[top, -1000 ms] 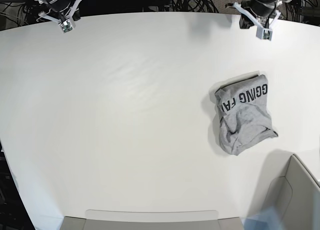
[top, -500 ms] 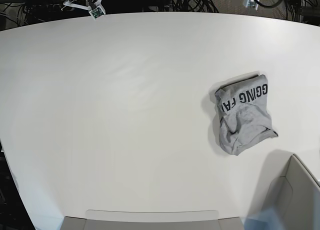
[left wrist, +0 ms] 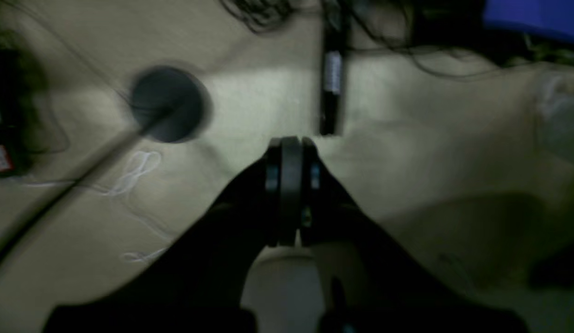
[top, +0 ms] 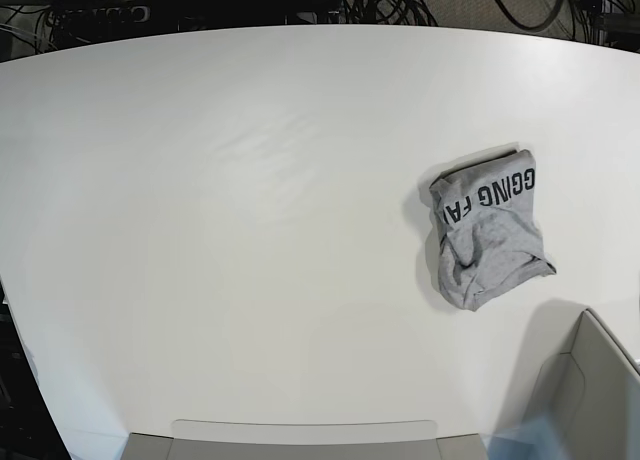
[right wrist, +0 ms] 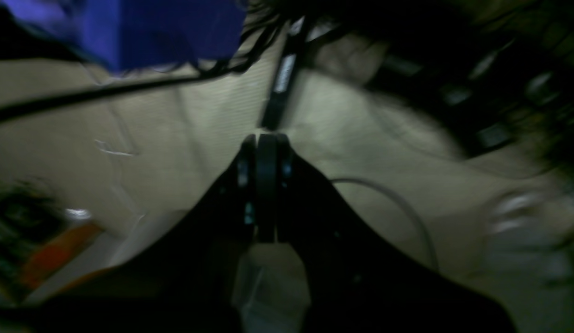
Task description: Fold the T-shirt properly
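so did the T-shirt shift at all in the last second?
No. The T-shirt sits in the same spot near the white table's right side, same distance from the grey bin corner.

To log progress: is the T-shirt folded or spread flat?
Folded: the T-shirt lies as a compact, somewhat rumpled bundle on the table, lettering partly showing.
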`<state>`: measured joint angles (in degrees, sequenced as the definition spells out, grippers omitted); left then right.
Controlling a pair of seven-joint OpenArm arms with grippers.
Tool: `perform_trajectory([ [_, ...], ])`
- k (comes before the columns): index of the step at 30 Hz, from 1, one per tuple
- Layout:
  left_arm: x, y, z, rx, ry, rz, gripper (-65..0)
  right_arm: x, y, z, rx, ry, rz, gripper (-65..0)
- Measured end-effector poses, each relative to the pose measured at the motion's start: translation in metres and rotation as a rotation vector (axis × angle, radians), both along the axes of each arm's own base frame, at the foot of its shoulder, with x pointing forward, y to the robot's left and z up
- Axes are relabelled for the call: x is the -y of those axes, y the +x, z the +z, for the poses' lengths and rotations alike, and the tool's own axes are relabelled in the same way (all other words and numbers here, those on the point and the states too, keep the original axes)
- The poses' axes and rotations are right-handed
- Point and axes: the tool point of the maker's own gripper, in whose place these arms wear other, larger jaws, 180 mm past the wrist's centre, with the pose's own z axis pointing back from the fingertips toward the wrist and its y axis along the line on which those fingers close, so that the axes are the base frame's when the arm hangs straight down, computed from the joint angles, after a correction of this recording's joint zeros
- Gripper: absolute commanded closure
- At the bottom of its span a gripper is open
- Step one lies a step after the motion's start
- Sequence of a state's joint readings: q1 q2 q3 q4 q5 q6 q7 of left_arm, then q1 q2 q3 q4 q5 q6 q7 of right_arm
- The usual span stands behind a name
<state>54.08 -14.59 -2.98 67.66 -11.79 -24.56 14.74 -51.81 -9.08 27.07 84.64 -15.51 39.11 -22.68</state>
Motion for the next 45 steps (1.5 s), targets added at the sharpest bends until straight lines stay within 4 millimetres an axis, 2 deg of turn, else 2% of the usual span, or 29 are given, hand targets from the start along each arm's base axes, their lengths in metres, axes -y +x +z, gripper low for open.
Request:
perform_trajectory([
  [1, -0.002, -0.003, -0.008, -0.013, -0.002, 0.006, 0.0, 0.000, -0.008, -0.007, -0.026, 0.003, -0.008, 0.0],
  [5, -0.017, -0.012, -0.040, -0.014, -0.021, 0.086, 0.0, -0.003, -0.004, -0.038, -0.005, 0.044, -0.156, 0.0],
  [8, -0.017, -0.022, -0.062, -0.059, -0.042, 0.155, 0.0, 0.000, -0.015, -0.061, -0.037, 0.025, -0.201, 0.0],
  [10, -0.013, -0.024, -0.073, -0.075, -0.057, 0.180, 0.0, 0.011, -0.023, -0.075, -0.061, -0.009, -0.236, 0.0],
  [13, -0.009, -0.014, -0.083, -0.048, -0.046, 0.248, 0.0, 0.032, -0.029, -0.092, -0.077, -0.054, -0.311, 0.0],
  [15, -0.009, 0.014, -0.089, 0.023, -0.050, 0.248, 0.0, 0.044, -0.030, -0.104, -0.083, -0.073, -0.359, 0.0],
  [16, -0.011, 0.042, -0.093, 0.102, -0.049, 0.250, 0.0, 0.051, -0.032, -0.110, -0.098, -0.089, -0.364, 0.0],
  [19, -0.010, 0.081, -0.098, 0.170, -0.062, 0.224, 0.0, 0.074, -0.039, -0.123, -0.128, -0.149, -0.407, 0.0],
  [23, -0.006, 0.107, -0.105, 0.159, -0.075, 0.223, 0.0, 0.122, -0.056, -0.128, -0.183, -0.307, -0.356, 0.0],
  [25, -0.004, 0.107, -0.110, 0.119, -0.054, 0.207, 0.0, 0.141, -0.049, -0.129, -0.179, -0.373, -0.306, 0.0],
  [26, -0.006, 0.105, -0.113, 0.104, -0.015, 0.198, 0.0, 0.151, -0.039, -0.130, -0.152, -0.416, -0.276, 0.0],
  [29, -0.035, 0.095, -0.118, 0.083, 0.238, 0.143, 0.0, 0.174, -0.005, -0.132, -0.063, -0.543, -0.240, 0.0],
  [33, -0.064, 0.077, -0.110, 0.048, 0.471, 0.075, 0.0, 0.194, 0.016, -0.130, -0.014, -0.668, -0.182, 0.0],
  [38, -0.069, 0.068, -0.109, 0.023, 0.472, 0.073, -1.0, 0.193, 0.026, -0.131, 0.000, -0.669, -0.173, 0.0],
  [42, -0.071, 0.075, -0.109, 0.044, 0.473, 0.074, -1.3, 0.193, 0.030, -0.131, 0.009, -0.668, -0.175, 0.0],
  [45, -0.071, 0.080, -0.110, 0.052, 0.472, 0.075, -1.3, 0.182, 0.033, -0.134, 0.011, -0.655, -0.176, 0.0],
])
